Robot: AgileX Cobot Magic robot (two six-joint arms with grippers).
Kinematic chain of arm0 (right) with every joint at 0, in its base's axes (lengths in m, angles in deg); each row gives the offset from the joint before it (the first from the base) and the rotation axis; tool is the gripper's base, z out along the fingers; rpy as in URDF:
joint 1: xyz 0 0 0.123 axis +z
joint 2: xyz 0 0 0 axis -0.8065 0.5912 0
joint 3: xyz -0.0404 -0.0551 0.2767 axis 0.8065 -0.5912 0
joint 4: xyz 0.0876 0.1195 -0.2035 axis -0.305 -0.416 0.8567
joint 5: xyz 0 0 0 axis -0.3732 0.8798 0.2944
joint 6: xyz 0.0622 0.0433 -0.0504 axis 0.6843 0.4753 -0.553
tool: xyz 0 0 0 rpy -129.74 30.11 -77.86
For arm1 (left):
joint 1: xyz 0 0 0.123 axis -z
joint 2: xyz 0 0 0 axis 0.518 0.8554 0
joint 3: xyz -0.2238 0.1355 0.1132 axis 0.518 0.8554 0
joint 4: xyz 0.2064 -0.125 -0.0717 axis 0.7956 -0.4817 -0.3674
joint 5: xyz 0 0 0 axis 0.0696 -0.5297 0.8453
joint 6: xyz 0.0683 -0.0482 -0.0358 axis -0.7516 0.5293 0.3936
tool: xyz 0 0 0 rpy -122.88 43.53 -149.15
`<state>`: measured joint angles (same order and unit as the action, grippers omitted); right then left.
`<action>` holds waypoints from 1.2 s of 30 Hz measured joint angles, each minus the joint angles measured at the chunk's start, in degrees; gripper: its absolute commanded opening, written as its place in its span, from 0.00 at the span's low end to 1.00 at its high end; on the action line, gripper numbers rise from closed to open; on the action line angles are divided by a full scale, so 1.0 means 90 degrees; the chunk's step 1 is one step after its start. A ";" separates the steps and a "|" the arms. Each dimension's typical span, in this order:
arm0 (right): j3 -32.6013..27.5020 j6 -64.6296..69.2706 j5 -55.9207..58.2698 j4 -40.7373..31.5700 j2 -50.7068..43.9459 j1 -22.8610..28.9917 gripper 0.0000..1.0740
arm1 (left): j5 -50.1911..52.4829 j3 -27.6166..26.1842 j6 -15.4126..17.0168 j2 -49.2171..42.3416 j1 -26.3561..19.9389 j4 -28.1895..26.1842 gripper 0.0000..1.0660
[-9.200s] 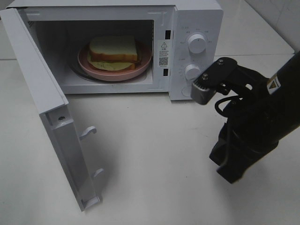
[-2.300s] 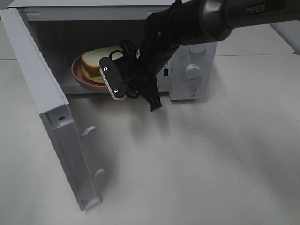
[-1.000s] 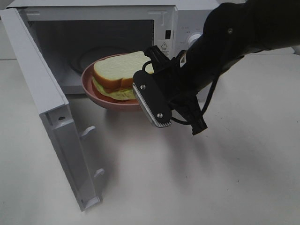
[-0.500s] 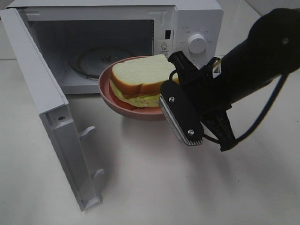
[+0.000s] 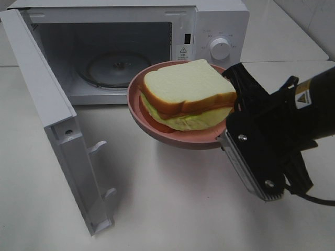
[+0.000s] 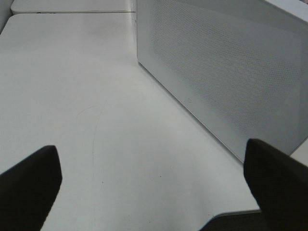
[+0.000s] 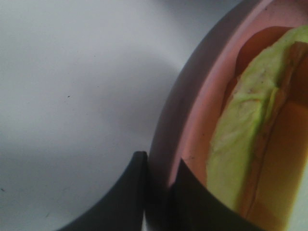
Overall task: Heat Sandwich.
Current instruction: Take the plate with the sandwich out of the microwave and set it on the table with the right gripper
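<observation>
The sandwich [image 5: 188,89], thick white bread with orange-brown crust and pale green filling, lies on a round pink plate [image 5: 175,139]. My right gripper [image 5: 230,124] is shut on the plate's right rim and holds it in the air in front of the open white microwave [image 5: 220,21]. In the right wrist view the gripper [image 7: 159,192] pinches the plate rim [image 7: 166,125], with the sandwich [image 7: 240,144] just beyond. My left gripper [image 6: 153,187] is open and empty, high over the table beside the microwave's perforated wall [image 6: 226,72]. It does not show in the exterior view.
The microwave door [image 5: 47,104] stands swung open at the left, its latch hooks pointing right. The glass turntable [image 5: 115,68] inside is bare. Two knobs [image 5: 220,48] sit on the panel behind the plate. White table [image 5: 172,209] lies below the plate.
My right gripper has drawn the plate with the sandwich out of the microwave, toward the front right and higher, closer to the camera. The turntable now shows bare.
</observation>
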<state>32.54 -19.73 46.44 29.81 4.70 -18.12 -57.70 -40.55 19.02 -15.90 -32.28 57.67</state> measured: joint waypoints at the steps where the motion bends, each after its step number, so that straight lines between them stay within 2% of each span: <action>1: -0.0070 0.0000 0.0006 0.0000 -0.0102 0.0000 0.00 | 0.0000 0.0000 0.0000 0.0000 0.0000 0.0000 0.91; 9: -0.0579 0.0127 0.0350 0.0108 -0.0936 0.0000 0.00 | 0.0000 0.0000 0.0000 0.0000 0.0000 0.0000 0.91; 20: -0.1120 0.0949 0.1012 0.0732 -0.2158 0.0000 0.01 | 0.0000 0.0000 0.0000 0.0000 0.0000 0.0000 0.91; 36: -0.1471 0.1942 0.1980 0.1445 -0.3444 0.0000 0.01 | 0.0000 0.0000 0.0000 0.0000 0.0000 0.0000 0.91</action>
<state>19.31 -2.25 64.26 42.82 -26.30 -18.12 -57.70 -40.55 19.02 -15.90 -32.28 57.67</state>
